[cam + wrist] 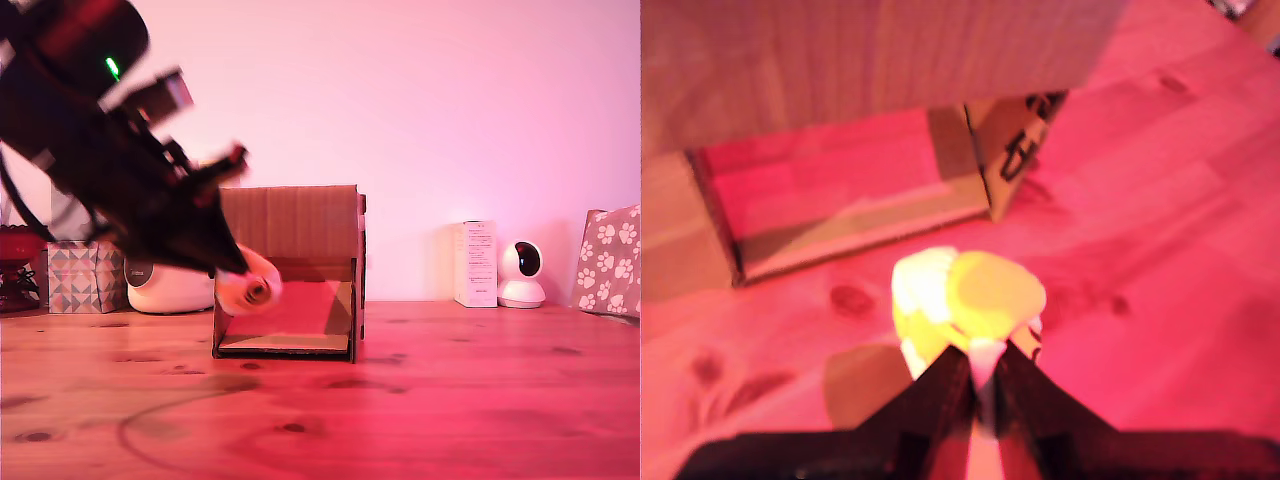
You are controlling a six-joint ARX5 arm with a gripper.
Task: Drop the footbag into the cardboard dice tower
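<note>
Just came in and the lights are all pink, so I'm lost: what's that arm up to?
A single robot arm's gripper is shut on a small yellow and cream footbag, carrying it above the wooden table. It hangs just in front of the brown cardboard dice tower, level with the tower's lower opening, at the exterior view's left edge of it. The footbag has not been dropped in. Tissue boxes and a small white camera stand along the wall behind, untouched.

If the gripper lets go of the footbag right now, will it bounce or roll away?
The footbag looks soft: its stitched panels bulge around the gripper pinching it, so it would probably land dull rather than bounce. Being round, it may roll a little on the flat table. It seems light, since a narrow pinch holds it up.
</note>
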